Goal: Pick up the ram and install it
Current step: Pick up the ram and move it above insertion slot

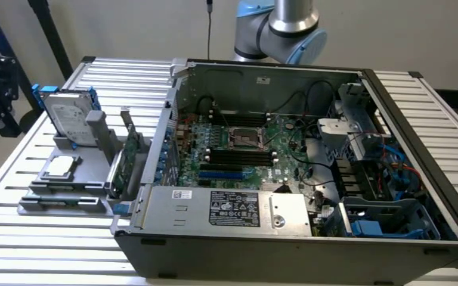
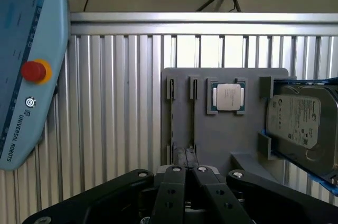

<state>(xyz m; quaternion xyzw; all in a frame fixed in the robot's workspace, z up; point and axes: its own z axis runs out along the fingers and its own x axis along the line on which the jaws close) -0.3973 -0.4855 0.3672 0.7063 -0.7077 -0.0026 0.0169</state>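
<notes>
My gripper (image 2: pixel 186 154) hangs high above the grey parts holder (image 2: pixel 227 139), its two black fingers (image 2: pixel 174 184) pressed together, shut, with nothing visible between them. Two narrow slots (image 2: pixel 171 121) run along the holder just beyond the fingertips. I cannot tell whether the ram sits in one of them. In the exterior view the holder (image 1: pixel 86 173) stands at the left of the open computer case (image 1: pixel 404 155). The black memory slots (image 1: pixel 237 158) lie across the middle of the motherboard. The arm (image 1: pixel 285 27) shows above the case's back wall.
On the holder are a silver hard drive in a blue frame (image 1: pixel 66 116) (image 2: pixel 301 118), a processor chip (image 1: pixel 60 168) (image 2: pixel 228 97) and a green expansion card (image 1: pixel 129 158). A teach pendant (image 2: pixel 26 71) lies on the slatted table. The power supply (image 1: pixel 221 208) fills the case's near side.
</notes>
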